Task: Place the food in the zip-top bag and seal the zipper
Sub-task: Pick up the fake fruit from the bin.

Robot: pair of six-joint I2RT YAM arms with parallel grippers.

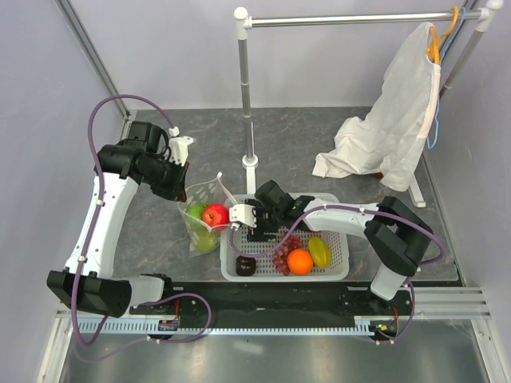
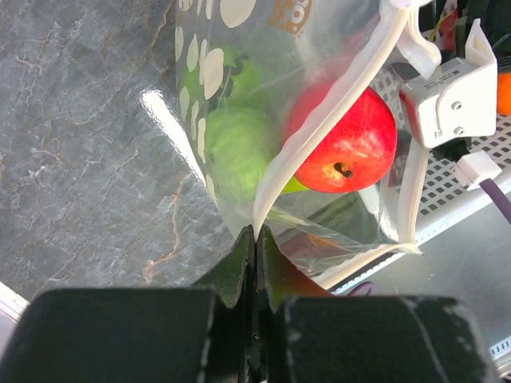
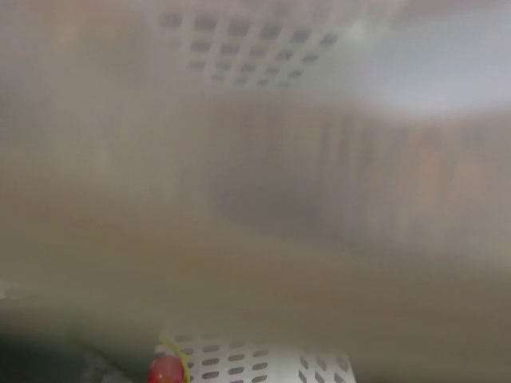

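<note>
The clear dotted zip-top bag (image 1: pixel 201 225) (image 2: pixel 239 96) is held up open by my left gripper, left of the basket. Two round green fruits (image 2: pixel 235 144) sit inside it, and a red apple (image 1: pixel 215 214) (image 2: pixel 351 148) rests in its mouth against the whitish zipper (image 2: pixel 319 120). My left gripper (image 1: pixel 180 188) (image 2: pixel 257 233) is shut on the bag's edge. My right gripper (image 1: pixel 254 233) reaches down into the basket's left end beside the apple. Its jaws are hidden, and the right wrist view is a close blur with only basket mesh (image 3: pixel 239 363) and a red grape (image 3: pixel 166 371).
The white mesh basket (image 1: pixel 343 267) holds an orange (image 1: pixel 300 261), a yellow-green fruit (image 1: pixel 319 251), grapes (image 1: pixel 285 252) and a dark brown piece (image 1: pixel 246 266). A garment rack post (image 1: pixel 249 120) stands behind it, with a white cloth (image 1: pixel 391 128) hanging at the back right.
</note>
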